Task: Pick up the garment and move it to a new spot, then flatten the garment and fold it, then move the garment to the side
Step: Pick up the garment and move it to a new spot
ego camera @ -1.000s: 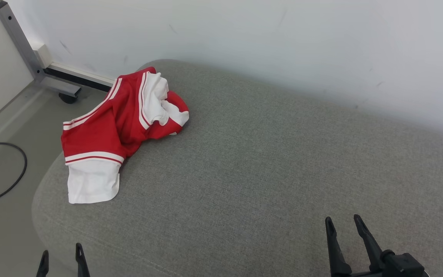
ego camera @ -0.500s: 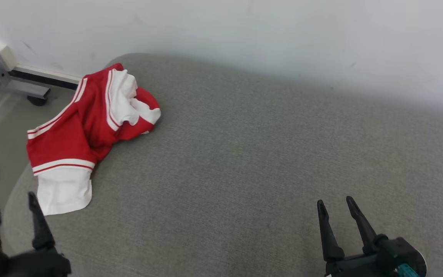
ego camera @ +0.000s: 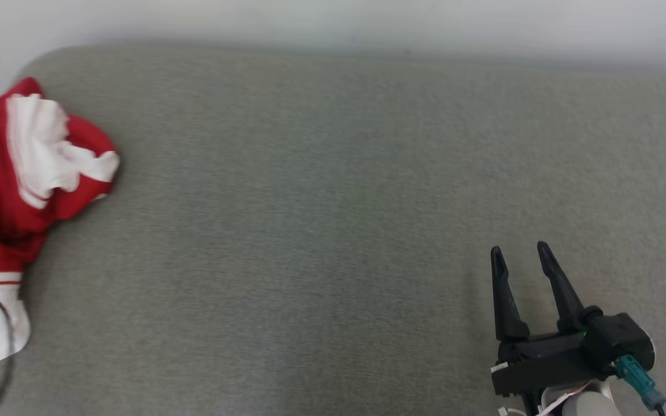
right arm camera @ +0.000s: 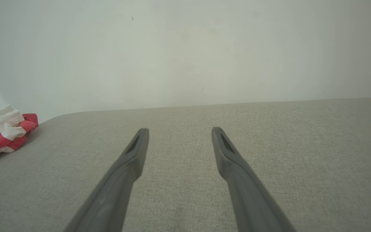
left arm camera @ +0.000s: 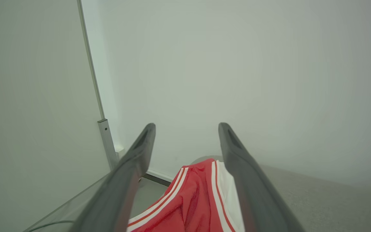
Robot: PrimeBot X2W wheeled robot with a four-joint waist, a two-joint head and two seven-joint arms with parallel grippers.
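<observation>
The garment (ego camera: 15, 185) is a crumpled red piece with white panels and white stripes, lying at the left end of the grey cushion (ego camera: 321, 231); the head view cuts it off at the left edge. Seen from the left wrist, the garment (left arm camera: 192, 206) lies below and ahead of my left gripper (left arm camera: 187, 129), whose jaws stand open and empty. My right gripper (ego camera: 519, 251) is open over the cushion's near right part, far from the garment. In the right wrist view the right gripper (right arm camera: 179, 132) points across bare cushion, with the garment (right arm camera: 5, 132) at the far left.
A white wall (ego camera: 333, 23) runs behind the cushion. In the left wrist view a grey metal frame post (left arm camera: 107, 145) stands by the wall to the left of the cushion's end. A dark cable (ego camera: 3, 329) crosses the head view's lower left corner.
The head camera has swung right, so the garment now sits at the picture's left edge. My right gripper shows higher in the picture. The left gripper has left the head view.
</observation>
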